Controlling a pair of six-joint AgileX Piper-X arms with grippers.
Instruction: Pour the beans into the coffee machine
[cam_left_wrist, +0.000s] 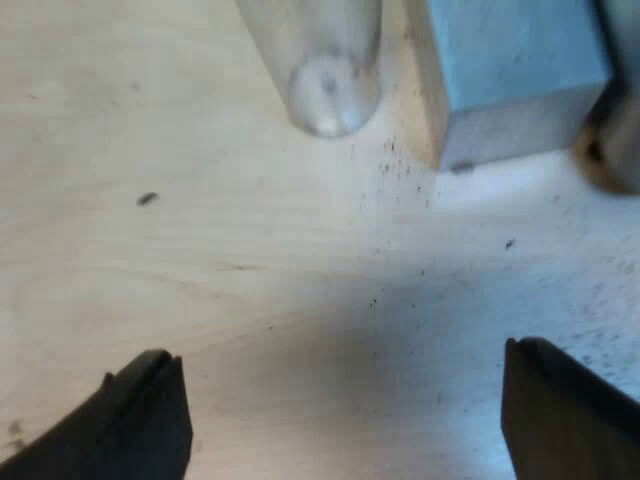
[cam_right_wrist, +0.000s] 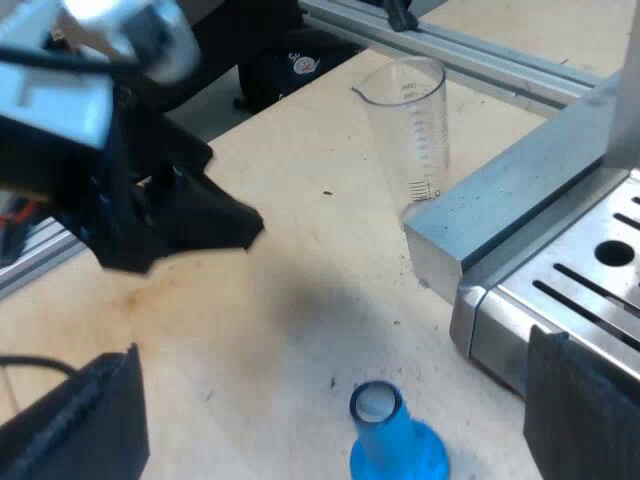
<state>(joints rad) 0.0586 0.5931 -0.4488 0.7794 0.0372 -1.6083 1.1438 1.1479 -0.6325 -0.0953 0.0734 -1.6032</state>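
your left gripper (cam_left_wrist: 340, 350) is hovering wide open over the table (cam_left_wrist: 200, 260), and the measuring glass (cam_left_wrist: 330, 70) is standing upright just ahead, beside the coffee machine (cam_right_wrist: 560, 270). you're best coming in level, one finger on each side of the glass, and closing gently. your right gripper (cam_right_wrist: 330, 345) is also gaping wide.

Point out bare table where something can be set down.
The table is bare between the glass, the tamper and the open left gripper. It is crowded where the glass stands close by the corner of the machine.
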